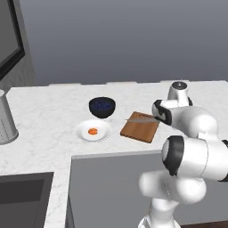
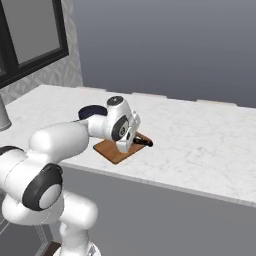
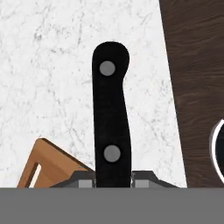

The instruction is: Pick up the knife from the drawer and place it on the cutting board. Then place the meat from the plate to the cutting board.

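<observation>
Gripper (image 3: 113, 178) clamped on the knife (image 3: 110, 118), holding it low over the cutting board (image 1: 139, 128) near the counter's (image 1: 53, 111) front edge. Meat (image 1: 92, 131) sits on the plate (image 1: 103, 130) just beside the board, dark bowl (image 1: 102, 107) right behind.

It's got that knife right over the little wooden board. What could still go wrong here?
The slim black-handled knife is pinched between the fingers with its handle jutting beyond the brown wooden cutting board over the counter, so once released it might tip or slide off the edge. Later, the tiny orange-red meat lump on the round white plate may slip from the grip.
</observation>
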Controlling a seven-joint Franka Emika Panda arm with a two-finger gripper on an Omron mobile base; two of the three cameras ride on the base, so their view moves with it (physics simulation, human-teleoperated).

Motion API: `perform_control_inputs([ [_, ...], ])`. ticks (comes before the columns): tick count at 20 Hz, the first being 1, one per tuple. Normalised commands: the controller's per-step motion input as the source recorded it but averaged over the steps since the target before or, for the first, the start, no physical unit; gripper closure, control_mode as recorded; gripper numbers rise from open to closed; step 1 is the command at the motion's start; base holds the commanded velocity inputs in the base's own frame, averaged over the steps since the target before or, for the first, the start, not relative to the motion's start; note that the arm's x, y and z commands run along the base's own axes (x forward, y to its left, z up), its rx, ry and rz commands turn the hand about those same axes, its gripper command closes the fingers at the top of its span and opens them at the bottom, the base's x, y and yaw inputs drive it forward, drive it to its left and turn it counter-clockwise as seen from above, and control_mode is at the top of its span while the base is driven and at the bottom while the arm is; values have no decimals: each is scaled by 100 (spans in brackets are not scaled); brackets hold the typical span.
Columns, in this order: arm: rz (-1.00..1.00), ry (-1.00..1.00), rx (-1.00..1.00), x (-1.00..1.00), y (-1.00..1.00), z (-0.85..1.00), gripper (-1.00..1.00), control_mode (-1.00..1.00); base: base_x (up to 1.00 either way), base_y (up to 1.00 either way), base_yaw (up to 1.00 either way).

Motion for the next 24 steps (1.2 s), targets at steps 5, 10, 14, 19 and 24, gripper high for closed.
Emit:
perform_control_inputs([
  [5, -4, 16, 3, 44, 43, -27, 100, -100, 0, 0, 0],
  [10, 0, 8, 17, 46, 0, -52, 100, -100, 0, 0, 0],
  [14, 3, 3, 2, 58, -4, -43, 100, -100, 0, 0, 0],
  [19, 2, -9, -4, 39, -3, -38, 100, -100, 0, 0, 0],
  [24, 3, -1, -3, 32, -4, -52, 100, -100, 0, 0, 0],
])
